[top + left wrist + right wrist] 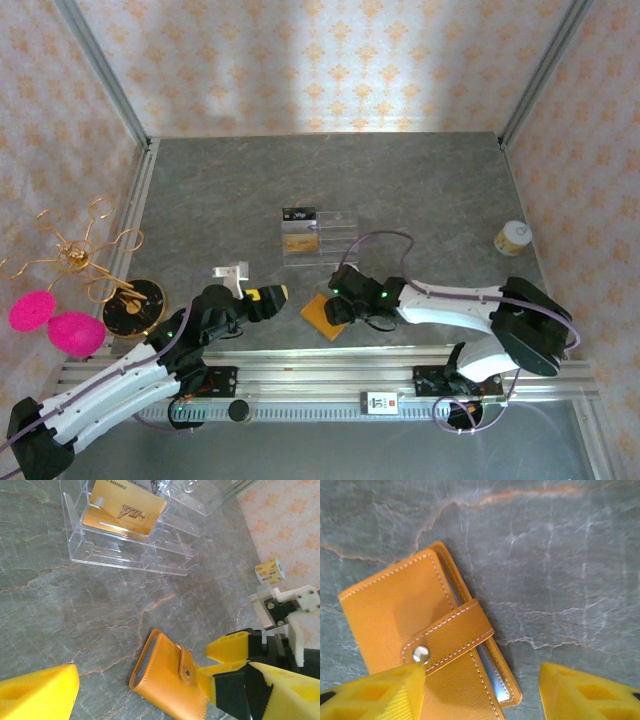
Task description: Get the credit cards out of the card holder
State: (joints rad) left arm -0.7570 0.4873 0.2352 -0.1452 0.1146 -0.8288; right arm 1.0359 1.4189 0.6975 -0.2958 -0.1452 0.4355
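The right gripper [482, 672] stands open, holding nothing, directly above the card holder. That orange-tan card holder lies flat on the grey marbled table [560, 555], folded shut, with its strap [450, 635] fastened by the metal snap [421, 654]. In the right wrist view one yellow finger [380, 695] sits over the wallet's face, its tip just beside the snap, though whether it touches the leather cannot be told. The other finger [585, 690] is off the wallet's open edge, over bare table. Between the two fingers, the grey-blue edges of the plastic sleeves show along that open edge, and whatever the sleeves hold is hidden. The left gripper [270, 295] is also open and empty, near the card holder but apart from it, pointing toward it and the right gripper. Well beyond the left gripper's fingertips stands a clear acrylic stand [100, 555] holding a gold card marked VIP [125, 510] upright in a slot. Farther off to that gripper's right sits a small jar [270, 571].
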